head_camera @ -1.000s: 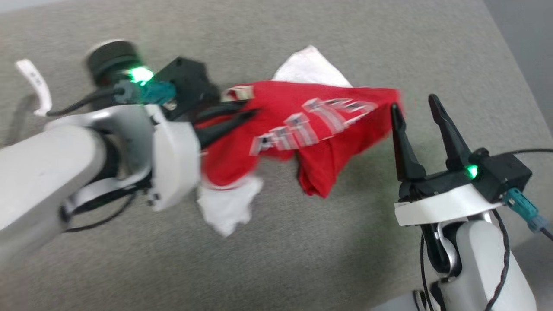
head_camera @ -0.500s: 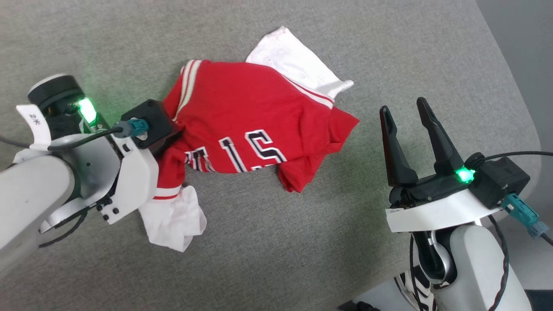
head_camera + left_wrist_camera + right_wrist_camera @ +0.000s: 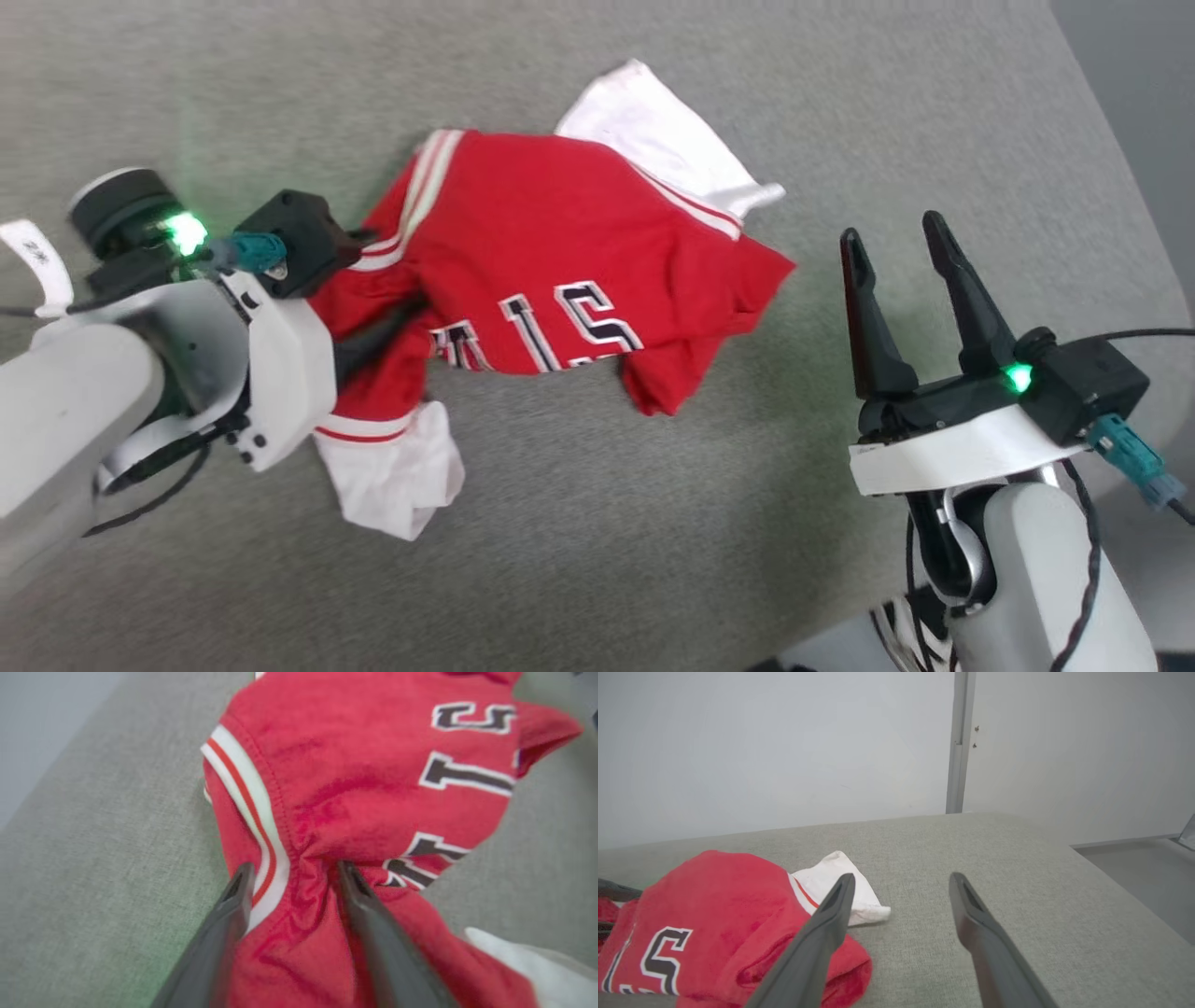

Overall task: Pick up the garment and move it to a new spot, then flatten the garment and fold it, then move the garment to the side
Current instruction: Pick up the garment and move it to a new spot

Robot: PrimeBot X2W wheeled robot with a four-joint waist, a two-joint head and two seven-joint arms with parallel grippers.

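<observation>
Plenty of bare grey tabletop (image 3: 607,579) lies around the garment (image 3: 560,233) from where I sit. There is open fabric-covered surface on the left behind my left arm, a broad free strip along the near side, and more room toward the far side. On the right the tabletop ends in a rounded corner, with grey floor (image 3: 1148,84) past that edge. In the right wrist view the far edge runs below a pale wall (image 3: 784,742).

The garment, a red jersey T-shirt, lies crumpled left of centre with its dark lettering (image 3: 551,327) facing up. One white sleeve (image 3: 397,481) is bunched at its near-left end, and the other sleeve (image 3: 667,140) lies spread at the far side. A red corner of it points right, toward the right pincer (image 3: 892,231) but apart from it.

My left pincer (image 3: 294,870) is down on the garment's left end, just beside the striped trim (image 3: 247,802). Its two fingers stand parted, and a gather of red cloth sits between them, touching both but not squeezed. My right pincer stands right of the garment, near the tabletop's right edge. Its fingers are spread wide with nothing between them, and they touch nothing.
</observation>
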